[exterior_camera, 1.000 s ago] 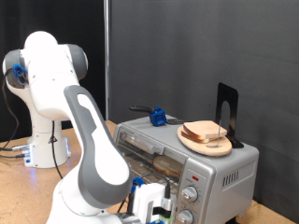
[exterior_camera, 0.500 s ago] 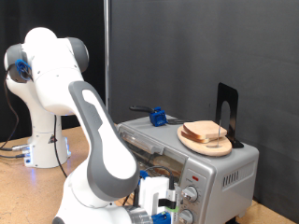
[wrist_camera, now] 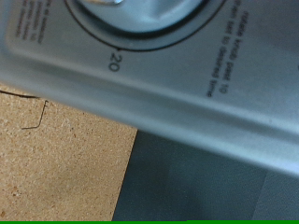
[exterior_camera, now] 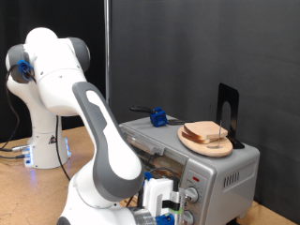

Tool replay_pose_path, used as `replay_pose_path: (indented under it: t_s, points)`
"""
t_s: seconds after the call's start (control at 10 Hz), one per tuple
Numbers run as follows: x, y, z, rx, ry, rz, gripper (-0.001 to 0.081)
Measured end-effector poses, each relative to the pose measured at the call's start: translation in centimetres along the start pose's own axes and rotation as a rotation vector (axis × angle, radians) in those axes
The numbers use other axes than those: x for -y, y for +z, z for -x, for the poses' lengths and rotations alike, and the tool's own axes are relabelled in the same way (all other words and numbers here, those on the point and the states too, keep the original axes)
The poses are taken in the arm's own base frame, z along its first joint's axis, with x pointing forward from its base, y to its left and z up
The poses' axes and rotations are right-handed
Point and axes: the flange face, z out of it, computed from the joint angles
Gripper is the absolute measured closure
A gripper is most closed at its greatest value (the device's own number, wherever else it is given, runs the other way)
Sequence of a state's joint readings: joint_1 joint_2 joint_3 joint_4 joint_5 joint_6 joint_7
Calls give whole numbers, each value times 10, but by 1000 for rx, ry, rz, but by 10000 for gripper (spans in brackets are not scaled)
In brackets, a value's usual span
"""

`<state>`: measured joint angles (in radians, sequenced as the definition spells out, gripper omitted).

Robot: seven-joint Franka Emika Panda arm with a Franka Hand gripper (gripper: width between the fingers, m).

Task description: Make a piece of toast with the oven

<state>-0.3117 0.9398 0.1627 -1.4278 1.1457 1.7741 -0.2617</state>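
The silver-grey oven (exterior_camera: 220, 169) stands at the exterior view's lower right. Two stacked slices of toast (exterior_camera: 208, 132) lie on a round wooden plate (exterior_camera: 193, 142) on top of the oven. My gripper (exterior_camera: 165, 208) is low at the exterior view's bottom edge, right in front of the oven's knob panel (exterior_camera: 193, 194); its fingertips are cut off. The wrist view is a close-up of that panel (wrist_camera: 187, 84): the rim of a round knob (wrist_camera: 121, 7) with a dial mark "20" (wrist_camera: 114, 63). No fingers show in it.
A small blue object (exterior_camera: 158, 117) and a black upright stand (exterior_camera: 228, 114) are on the oven's top. The robot's base (exterior_camera: 42, 141) stands at the exterior view's left on a brown tabletop (wrist_camera: 56, 159). A black curtain hangs behind.
The arm's elbow and gripper have shifted a little towards the exterior view's right, closer to the oven's knob panel. The toast and plate have not moved.
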Motion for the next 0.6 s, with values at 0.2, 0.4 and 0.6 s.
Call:
replay_pose_path:
  t_s: [0.2,0.4,0.6]
  points:
    - [-1,1,0,1,2,0,-2]
    - [-2,1,0,1,7,0,171]
    - [-2,-1,-1,1,13,-1,355]
